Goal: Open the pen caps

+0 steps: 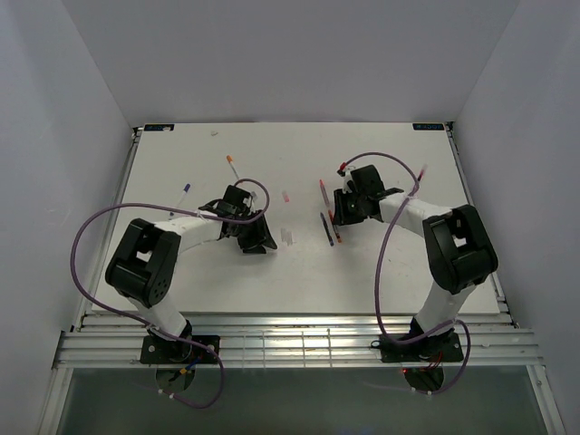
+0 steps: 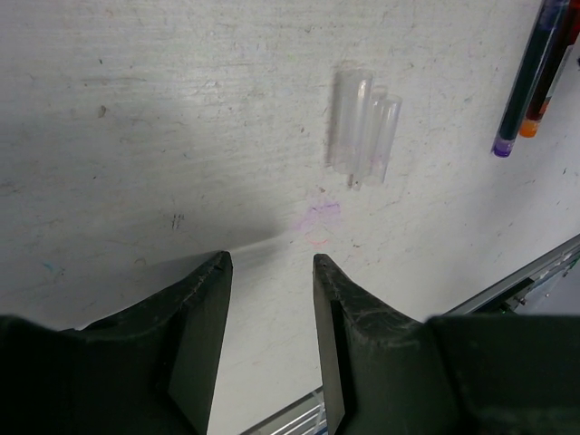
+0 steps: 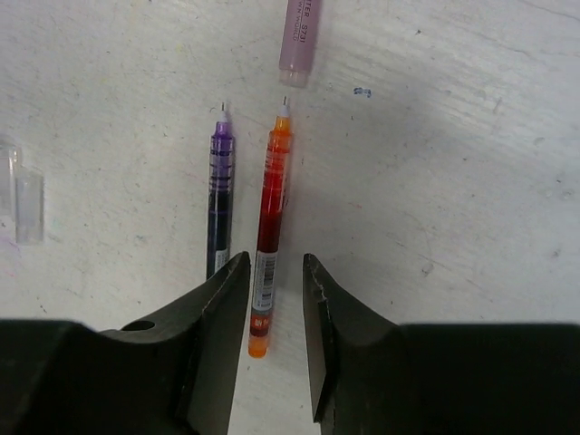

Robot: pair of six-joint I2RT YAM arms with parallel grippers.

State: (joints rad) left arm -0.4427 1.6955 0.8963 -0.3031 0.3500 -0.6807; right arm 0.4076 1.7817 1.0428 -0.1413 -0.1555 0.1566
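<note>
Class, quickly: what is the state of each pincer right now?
Left pincer: open, holding nothing.
Right pincer: open over the orange pen, not gripping it.

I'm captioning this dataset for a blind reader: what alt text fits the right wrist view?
The right pincer is open, its black fingers straddling the lower end of an uncapped slim orange-red pen lying on the white table. A slim uncapped purple pen lies parallel beside it, a pale pink tube beyond their tips, and clear plastic caps at the frame's edge.

The scuffed white table carries scattered pens right and far left, and clear pen caps centrally.
</note>
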